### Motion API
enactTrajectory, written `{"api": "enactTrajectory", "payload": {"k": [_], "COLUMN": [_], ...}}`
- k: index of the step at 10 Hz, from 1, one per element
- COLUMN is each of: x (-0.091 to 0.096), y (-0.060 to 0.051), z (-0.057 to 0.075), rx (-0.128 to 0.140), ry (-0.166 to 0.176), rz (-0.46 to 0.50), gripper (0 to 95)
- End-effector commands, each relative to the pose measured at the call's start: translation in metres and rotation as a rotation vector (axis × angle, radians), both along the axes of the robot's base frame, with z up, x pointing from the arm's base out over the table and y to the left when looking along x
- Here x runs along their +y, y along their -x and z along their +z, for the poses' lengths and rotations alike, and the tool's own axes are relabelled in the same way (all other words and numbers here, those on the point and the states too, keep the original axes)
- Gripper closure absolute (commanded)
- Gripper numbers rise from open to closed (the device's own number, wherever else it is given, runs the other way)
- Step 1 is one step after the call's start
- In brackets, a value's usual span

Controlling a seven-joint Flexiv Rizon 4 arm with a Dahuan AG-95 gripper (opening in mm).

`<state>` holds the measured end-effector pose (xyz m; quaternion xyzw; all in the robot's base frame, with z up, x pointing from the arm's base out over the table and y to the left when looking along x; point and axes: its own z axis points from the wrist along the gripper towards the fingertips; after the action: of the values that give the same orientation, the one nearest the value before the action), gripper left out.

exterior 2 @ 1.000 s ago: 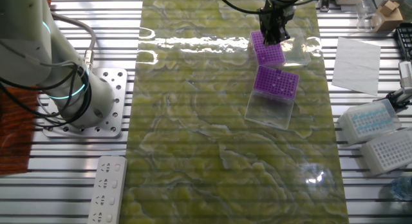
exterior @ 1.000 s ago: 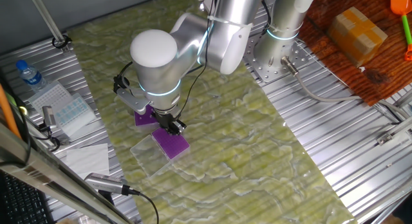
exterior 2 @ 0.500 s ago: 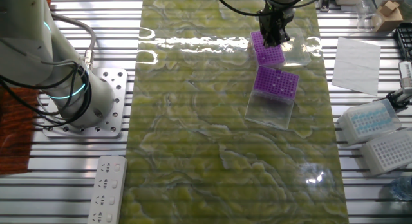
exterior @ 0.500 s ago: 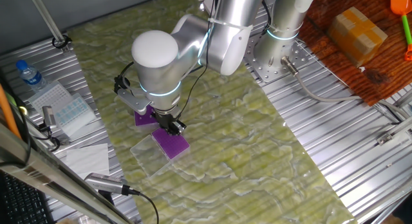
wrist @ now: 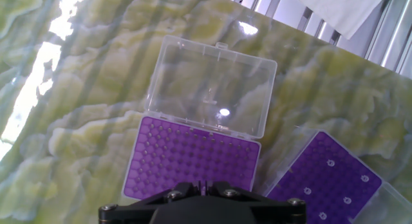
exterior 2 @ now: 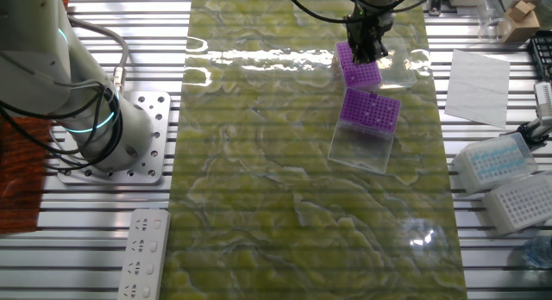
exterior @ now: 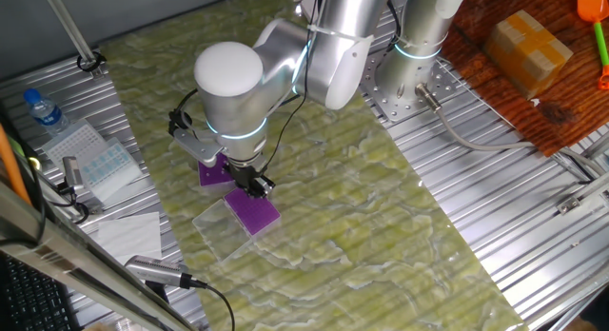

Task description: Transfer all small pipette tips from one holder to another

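The hand (exterior 2: 367, 50) hung low over the purple tip rack (wrist: 193, 161) whose clear hinged lid (wrist: 211, 87) lay folded flat on the green marbled worktop (exterior 2: 285, 179), presumably so the holes were open to a straight approach from above. In the hand view only the dark base of the fingers showed at the bottom edge, so I cannot tell how far apart they stood or whether a tip sat between them. That near rack looked bare of tips, its holes dark, which suggests it was the receiving holder. The small pipette tips (wrist: 331, 163) showed as a few pale specks widely spaced on the second purple rack (wrist: 328, 182), just beside the first and set at an angle to it; its own clear lid (exterior 2: 362, 149) lay open on the worktop in the other fixed view. Judging by this, most or all of the transfer was not yet done. Around the mat stood things apart from the work: white tip boxes (exterior 2: 500, 175) and a sheet of paper (exterior 2: 479, 76) on the slatted frame, a water bottle (exterior: 43, 110), and the robot arm's own base to one side. Nothing lay between the two racks; the closeness of the racks themselves seemed the main constraint.
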<state>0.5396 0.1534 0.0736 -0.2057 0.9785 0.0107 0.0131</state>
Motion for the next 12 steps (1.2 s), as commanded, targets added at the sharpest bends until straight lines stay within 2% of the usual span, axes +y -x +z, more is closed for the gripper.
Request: {"api": "enactTrajectory", "payload": {"k": [1,12], "x": [0.0002,0.0019], "y": [-0.0001,-0.0005], "z": [0.0002,-0.0041], "rx": [-0.001,-0.003], "ry": [0.0,0.004], "rz": [-0.001,0.004], "gripper": [95.0,95.0]}}
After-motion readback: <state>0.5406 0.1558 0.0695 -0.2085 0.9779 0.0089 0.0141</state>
